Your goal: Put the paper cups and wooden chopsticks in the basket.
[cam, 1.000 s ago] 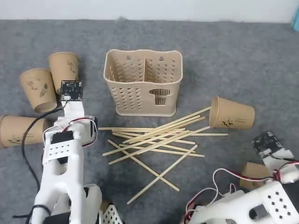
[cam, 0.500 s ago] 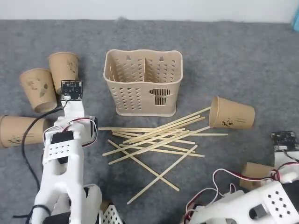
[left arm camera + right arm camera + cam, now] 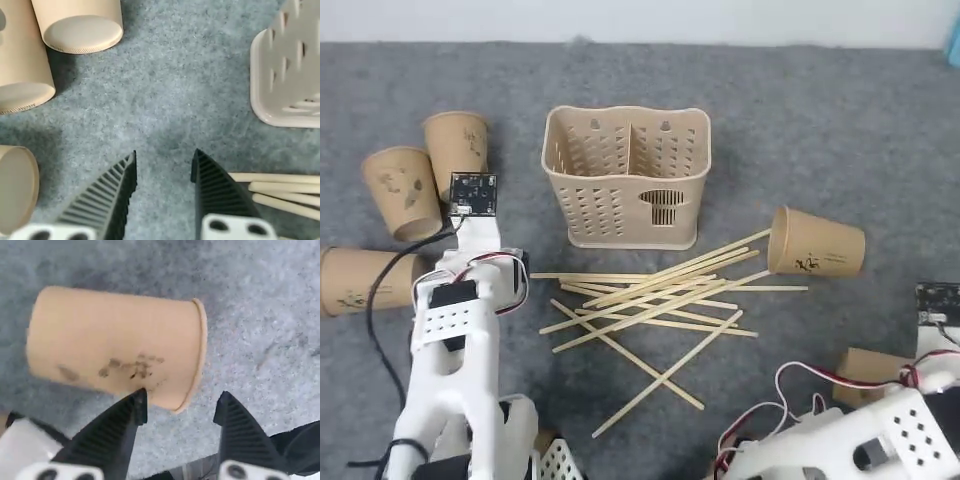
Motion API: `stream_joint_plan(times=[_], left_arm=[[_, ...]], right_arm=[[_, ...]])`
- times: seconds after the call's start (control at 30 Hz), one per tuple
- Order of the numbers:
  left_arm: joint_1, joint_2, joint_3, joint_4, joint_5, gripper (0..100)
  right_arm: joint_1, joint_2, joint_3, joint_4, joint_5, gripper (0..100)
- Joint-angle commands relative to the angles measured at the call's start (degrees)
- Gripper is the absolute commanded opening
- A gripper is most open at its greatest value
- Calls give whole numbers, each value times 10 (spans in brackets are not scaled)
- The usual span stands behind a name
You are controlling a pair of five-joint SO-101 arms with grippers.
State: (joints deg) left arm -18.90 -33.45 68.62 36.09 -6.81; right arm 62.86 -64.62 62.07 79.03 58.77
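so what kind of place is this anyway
Probably a robot test bench, not a kitchen: a grey felt-like mat serves as the work surface, two white robot arms with loose wiring stand over it, and tan paper cups and pale wooden chopsticks lie scattered beside a beige slotted plastic basket.

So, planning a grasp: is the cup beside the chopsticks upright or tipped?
Tipped: the paper cup lies on its side beside the chopsticks.

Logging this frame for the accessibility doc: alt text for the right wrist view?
A tan paper cup lies on its side on grey fabric. The right gripper, open and empty, hovers by the cup's rim end, one black toothed finger overlapping its side.
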Motion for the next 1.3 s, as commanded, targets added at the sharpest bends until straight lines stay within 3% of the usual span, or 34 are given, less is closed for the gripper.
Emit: stream_joint_plan(times=[0.0, 0.37, 0.5, 0.63, 1.27], left_arm=[[1, 1, -22, 4, -3, 174], [1, 1, -22, 5, -3, 174], [1, 1, -22, 5, -3, 174], [1, 1, -22, 5, -3, 174], [1, 1, -22, 5, -3, 174]], right_arm=[[-7, -3, 21, -39, -25, 224], [-138, -3, 87, -42, -115, 220], [-169, -4, 86, -40, -121, 128], [-185, -9, 76, -42, -120, 6], [-189, -10, -47, -39, -134, 16]])
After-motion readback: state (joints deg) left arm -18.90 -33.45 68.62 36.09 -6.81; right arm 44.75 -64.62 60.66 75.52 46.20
